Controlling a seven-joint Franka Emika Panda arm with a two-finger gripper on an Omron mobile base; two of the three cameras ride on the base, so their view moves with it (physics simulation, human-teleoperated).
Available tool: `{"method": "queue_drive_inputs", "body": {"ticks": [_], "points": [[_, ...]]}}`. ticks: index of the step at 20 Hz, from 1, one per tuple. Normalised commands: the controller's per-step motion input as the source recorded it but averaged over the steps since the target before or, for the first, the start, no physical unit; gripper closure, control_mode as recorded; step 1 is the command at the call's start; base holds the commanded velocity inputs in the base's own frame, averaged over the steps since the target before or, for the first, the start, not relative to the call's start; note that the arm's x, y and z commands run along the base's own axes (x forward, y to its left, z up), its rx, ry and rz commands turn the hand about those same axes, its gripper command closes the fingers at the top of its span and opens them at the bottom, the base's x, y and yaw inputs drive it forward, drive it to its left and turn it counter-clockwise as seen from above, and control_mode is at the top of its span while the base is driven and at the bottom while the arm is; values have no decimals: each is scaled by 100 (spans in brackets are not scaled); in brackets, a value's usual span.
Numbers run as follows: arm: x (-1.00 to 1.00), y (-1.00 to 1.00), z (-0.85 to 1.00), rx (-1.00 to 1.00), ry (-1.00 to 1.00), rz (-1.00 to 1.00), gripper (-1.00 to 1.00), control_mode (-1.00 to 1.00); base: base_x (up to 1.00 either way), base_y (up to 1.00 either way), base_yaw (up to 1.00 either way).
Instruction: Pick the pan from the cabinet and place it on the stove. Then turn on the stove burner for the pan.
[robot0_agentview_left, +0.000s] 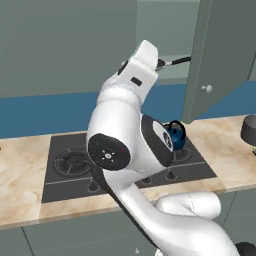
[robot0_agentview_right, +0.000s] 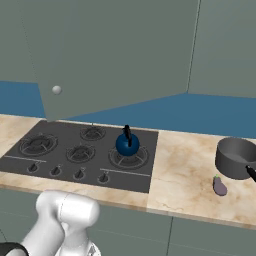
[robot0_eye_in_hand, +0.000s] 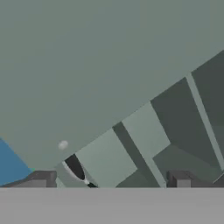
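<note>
The shallow black pan (robot0_agentview_left: 161, 64) sat in the open grey-green cabinet (robot0_agentview_left: 214, 60) at upper right; gripper (robot0_eye_in_hand: 111, 186) fingers stood apart, empty.

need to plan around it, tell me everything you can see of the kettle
The kettle is small, round and glossy blue, with a dark handle arching over its top. It stands upright on the right-end burner of the stove, with nothing else touching it. In the left base view the kettle peeks out from behind the arm. Spout and lid are too small to make out.
</note>
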Motion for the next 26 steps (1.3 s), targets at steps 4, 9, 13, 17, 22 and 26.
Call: {"method": "queue_drive_inputs", "body": {"ticks": [4, 9, 13, 17, 22, 26], "points": [[18, -1, -28, -3, 15, -7, -100, -100, 0, 0, 0], [62, 0, -29, -4, 9, -11, -100, -100, 0, 0, 0], [78, -3, -24, -2, 8, -10, -100, -100, 0, 0, 0], [64, 0, -25, -5, 2, -11, -100, -100, 0, 0, 0], [55, -11, -17, -3, 4, -14, -100, -100, 0, 0, 0], [30, -39, -13, 0, 6, -18, -100, -100, 0, 0, 0]]}}
